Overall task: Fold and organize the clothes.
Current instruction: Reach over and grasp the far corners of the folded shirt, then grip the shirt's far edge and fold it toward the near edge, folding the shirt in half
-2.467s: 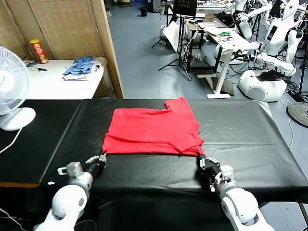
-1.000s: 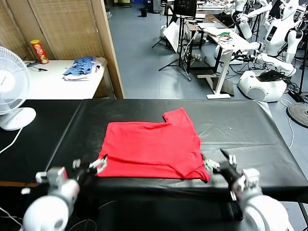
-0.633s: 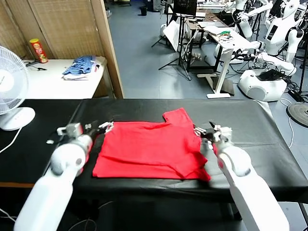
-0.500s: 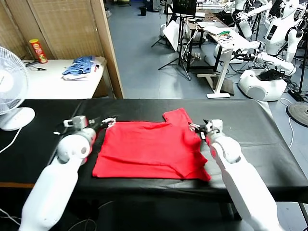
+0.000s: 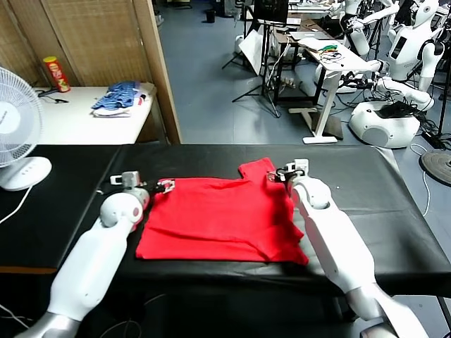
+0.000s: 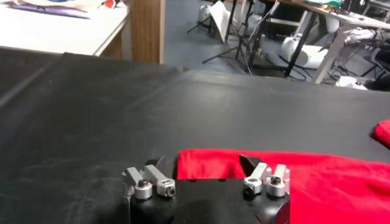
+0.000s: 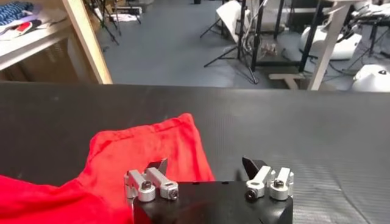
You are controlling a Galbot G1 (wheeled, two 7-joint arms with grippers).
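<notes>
The clothes are one bright red T-shirt (image 5: pixel 222 215) spread flat on the black table (image 5: pixel 352 186), with one sleeve (image 5: pixel 257 167) poking out at its far right. My left gripper (image 5: pixel 163 186) is low at the shirt's far left corner, open. In the left wrist view that corner of the shirt (image 6: pixel 317 182) lies between the spread jaws of the left gripper (image 6: pixel 204 164). My right gripper (image 5: pixel 278 174) is at the sleeve, open. The right wrist view shows the sleeve (image 7: pixel 146 152) reaching partway into the gap of the right gripper (image 7: pixel 205 164).
A white fan (image 5: pixel 15 134) stands at the table's left end. Behind it, a white side table (image 5: pixel 77 123) carries a blue-and-white heap of cloth (image 5: pixel 116 98) and a red can (image 5: pixel 56 74). A wooden post (image 5: pixel 158 70) rises behind the table. Other robots (image 5: pixel 394 105) stand at the back right.
Both arms have swung from the shirt's near corners, at the table's front edge, out to its far corners. The shirt itself has stayed flat but moved toward the front edge.
</notes>
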